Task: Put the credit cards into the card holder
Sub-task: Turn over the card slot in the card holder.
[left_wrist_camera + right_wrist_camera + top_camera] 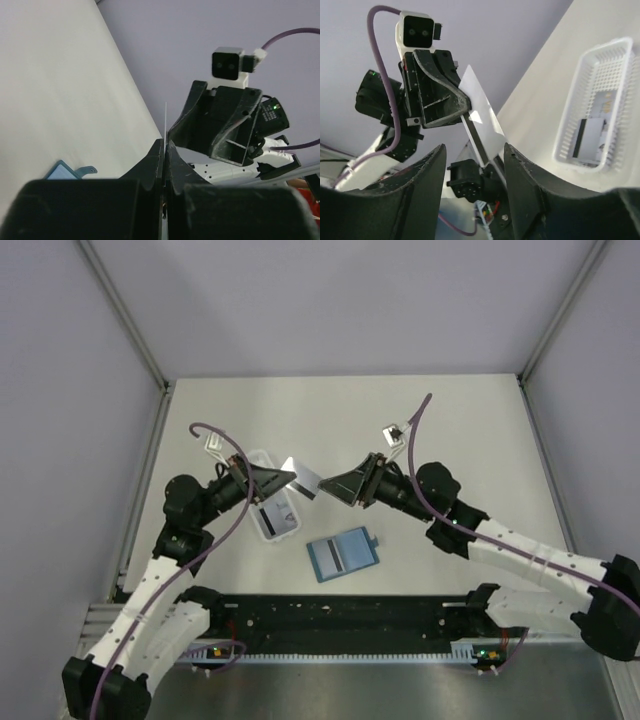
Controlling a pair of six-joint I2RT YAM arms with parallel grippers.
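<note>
Task progress: early to middle, by my judgement. One credit card (306, 481) is up in the air between the two arms, and none is seen going into the card holder (342, 555) yet.
Left gripper (288, 478): jaws pressed together on the near edge of the raised card. The left wrist view shows the card edge-on, rising from between the closed fingers.
Right gripper (337, 487): jaws stand apart and hold nothing. Its fingers (427, 170) flank the free end of the card without visibly touching it.
Raised card: clear of the table (470, 440), tilted, above the gap between tray and card holder.
White tray (615, 60): rests on the table under the left arm. At least two more cards (590, 137) lie flat in it, one with a dark stripe. The exact count cannot be told.
Card holder: lies flat on the table near the arm bases, apart from the tray, snap tab pointing to the right. A paler panel with a dark stripe shows on its face. Whether that is a card already in or the lining cannot be told.
Left to do: bring the held card down to the holder, slide it in, then fetch the tray cards.
</note>
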